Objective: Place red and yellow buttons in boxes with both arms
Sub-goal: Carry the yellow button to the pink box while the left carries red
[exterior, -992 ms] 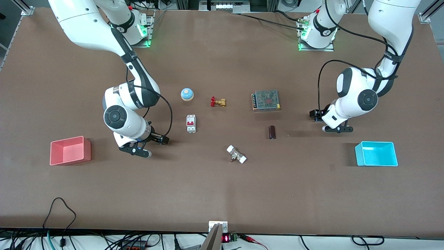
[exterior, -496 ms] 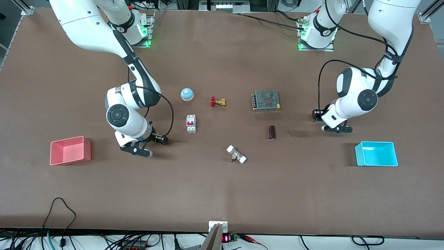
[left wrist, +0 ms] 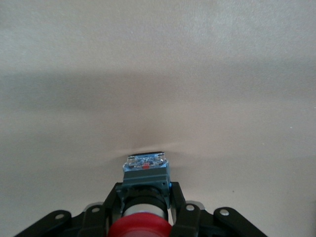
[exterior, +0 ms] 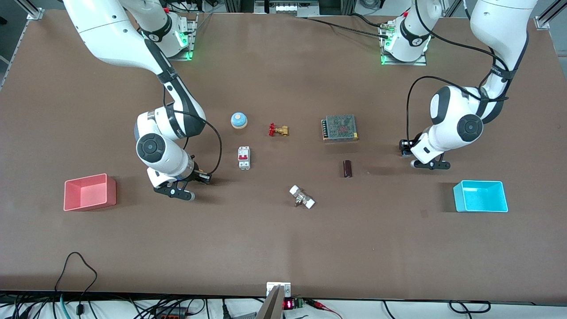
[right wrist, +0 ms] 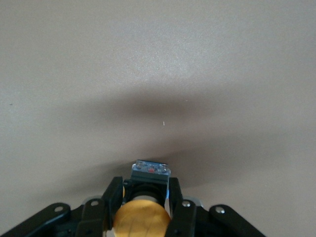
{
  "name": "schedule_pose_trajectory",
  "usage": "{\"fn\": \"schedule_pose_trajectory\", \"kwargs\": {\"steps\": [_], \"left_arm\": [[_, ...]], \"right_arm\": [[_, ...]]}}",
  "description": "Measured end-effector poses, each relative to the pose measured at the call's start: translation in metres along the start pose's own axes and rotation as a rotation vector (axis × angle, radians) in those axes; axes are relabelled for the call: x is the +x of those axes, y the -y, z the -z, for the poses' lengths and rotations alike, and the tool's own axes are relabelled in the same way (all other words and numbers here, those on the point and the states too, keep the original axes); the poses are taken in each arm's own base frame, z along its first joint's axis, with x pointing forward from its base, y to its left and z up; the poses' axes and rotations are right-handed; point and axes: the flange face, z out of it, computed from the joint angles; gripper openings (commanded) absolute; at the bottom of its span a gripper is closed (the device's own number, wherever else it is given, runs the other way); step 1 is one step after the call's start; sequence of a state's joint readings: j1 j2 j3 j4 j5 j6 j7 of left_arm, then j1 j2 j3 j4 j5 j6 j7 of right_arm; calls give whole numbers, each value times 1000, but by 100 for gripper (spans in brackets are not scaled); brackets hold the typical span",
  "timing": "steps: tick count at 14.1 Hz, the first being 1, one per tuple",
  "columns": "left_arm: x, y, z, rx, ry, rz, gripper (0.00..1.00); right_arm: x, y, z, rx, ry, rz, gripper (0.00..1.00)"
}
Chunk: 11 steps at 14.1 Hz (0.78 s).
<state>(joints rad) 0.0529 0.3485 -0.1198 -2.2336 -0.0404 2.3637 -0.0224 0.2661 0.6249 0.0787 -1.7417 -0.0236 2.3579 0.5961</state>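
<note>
My right gripper [right wrist: 146, 190] is shut on the yellow button [right wrist: 142, 219], cap up and base toward the bare table below. In the front view it [exterior: 173, 192] hangs over the table between the salmon pink box [exterior: 110, 191] and a circuit breaker. My left gripper [left wrist: 145, 192] is shut on the red button [left wrist: 143, 228], also base down. In the front view it [exterior: 432, 165] hangs over the table near the cyan box [exterior: 480, 206], on the side toward the arms' bases. Both boxes look empty. The arms hide both buttons in the front view.
Mid-table lie a blue-and-white dome [exterior: 238, 120], a brass valve with a red handle [exterior: 278, 130], a circuit breaker [exterior: 244, 157], a meshed power supply [exterior: 339, 128], a dark cylinder [exterior: 347, 168] and a white-ended fitting [exterior: 302, 197].
The right arm's wrist has shifted slightly down, toward the table. The left arm has hardly moved.
</note>
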Motion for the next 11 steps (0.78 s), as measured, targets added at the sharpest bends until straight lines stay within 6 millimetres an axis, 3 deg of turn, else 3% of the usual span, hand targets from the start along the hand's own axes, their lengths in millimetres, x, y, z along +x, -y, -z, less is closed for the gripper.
{"fn": "schedule_pose_trajectory", "kwargs": {"steps": [2, 5, 7, 9, 11], "left_arm": [[8, 9, 36, 0, 47, 17, 29], [24, 47, 120, -14, 69, 71, 29], [33, 72, 154, -17, 29, 102, 29], [41, 86, 167, -16, -2, 115, 30], [56, 101, 175, -10, -31, 100, 30]], "right_arm": [[0, 0, 0, 0, 0, 0, 38], [0, 0, 0, 0, -1, 0, 38], [5, -3, 5, 5, -11, 2, 38], [17, -18, 33, -4, -5, 46, 37], [35, -56, 92, -23, 16, 135, 37]]}}
